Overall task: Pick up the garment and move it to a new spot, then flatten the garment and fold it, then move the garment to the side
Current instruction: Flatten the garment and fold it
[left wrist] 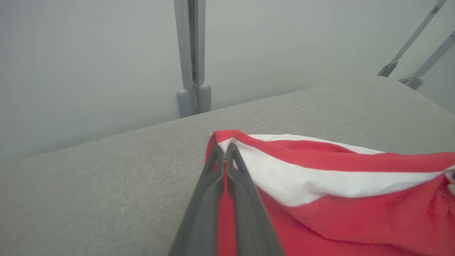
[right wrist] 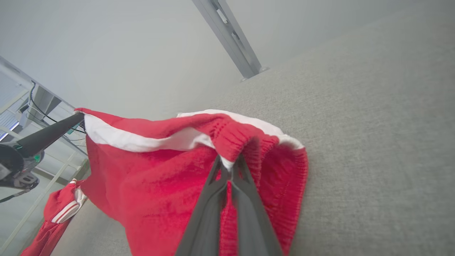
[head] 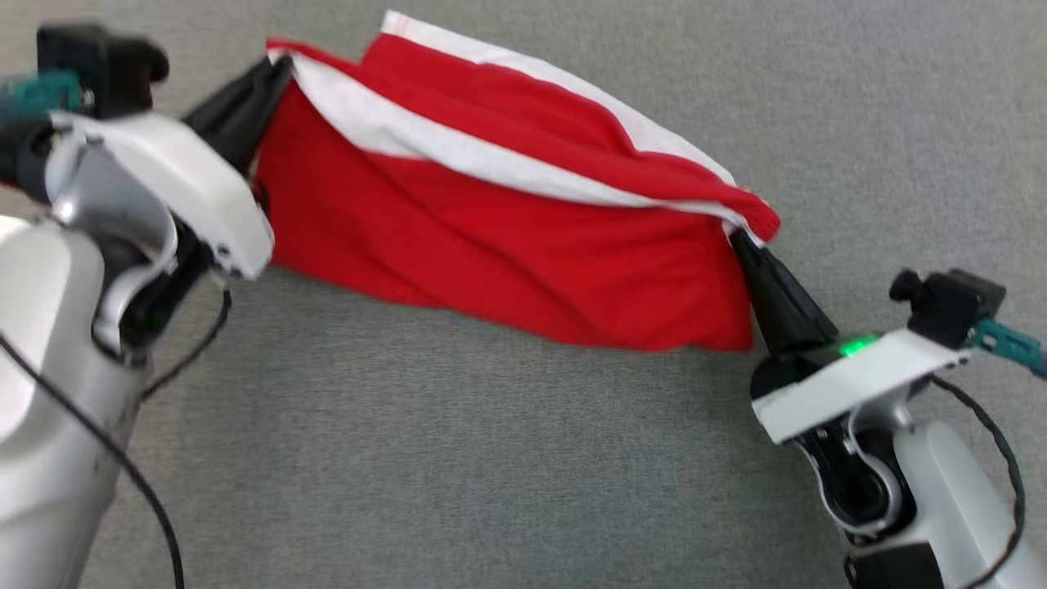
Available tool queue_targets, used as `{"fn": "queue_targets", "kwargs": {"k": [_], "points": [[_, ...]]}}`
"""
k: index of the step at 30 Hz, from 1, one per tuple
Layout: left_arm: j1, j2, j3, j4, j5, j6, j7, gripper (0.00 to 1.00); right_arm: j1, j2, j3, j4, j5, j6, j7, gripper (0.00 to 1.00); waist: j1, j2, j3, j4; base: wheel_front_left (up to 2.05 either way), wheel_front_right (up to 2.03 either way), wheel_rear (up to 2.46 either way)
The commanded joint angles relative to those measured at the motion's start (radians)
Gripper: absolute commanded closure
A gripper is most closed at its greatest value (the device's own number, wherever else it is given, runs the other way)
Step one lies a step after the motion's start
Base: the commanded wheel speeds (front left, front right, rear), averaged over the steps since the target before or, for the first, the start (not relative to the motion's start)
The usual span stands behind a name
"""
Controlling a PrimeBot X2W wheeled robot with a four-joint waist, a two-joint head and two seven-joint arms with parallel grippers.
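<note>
Two grippers, one garment. Nearest, the right gripper has its jaws clamped on one top corner, and the left gripper has its jaws clamped on the other. The garment, red with two white bands, is strung between them over the grey desk, short of the far edge; can't tell if the hem touches. A second garment hangs off the desk's edge past the left gripper. Beyond the far edge there's one upright post and two slanted struts.
</note>
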Motion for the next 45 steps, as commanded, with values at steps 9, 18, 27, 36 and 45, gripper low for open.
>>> {"fn": "queue_targets", "kwargs": {"k": [9,18,27,36,45], "points": [[-0.273,-0.027,-0.047,0.346,0.035,-0.033,-0.046,1.00,-0.184,0.023,0.091,0.151,0.044,0.001,-0.073,1.00,0.0000,0.0000,0.092,-0.124,0.00,0.00,0.00],[-0.381,-0.067,-0.079,0.591,-0.014,-0.042,-0.075,1.00,-0.255,-0.003,0.196,0.240,0.119,0.001,-0.145,0.00,0.0000,0.0000,0.104,-0.150,0.00,0.00,0.00],[-0.352,-0.066,-0.078,0.650,-0.023,-0.025,-0.243,0.00,-0.177,-0.101,0.222,0.209,0.162,0.000,-0.234,0.00,0.0000,0.0000,0.074,-0.128,0.00,0.00,0.00],[-0.178,-0.049,-0.014,0.486,0.004,0.098,-0.550,0.00,-0.051,-0.097,-0.016,0.055,-0.091,0.001,-0.287,0.00,0.0000,0.0000,0.021,-0.080,0.00,0.00,0.00],[0.132,-0.076,0.097,0.048,0.115,0.234,-0.610,0.00,0.045,-0.018,-0.173,-0.085,-0.394,0.001,-0.286,0.00,0.0000,0.0000,-0.032,-0.015,0.00,0.00,0.00]]}}
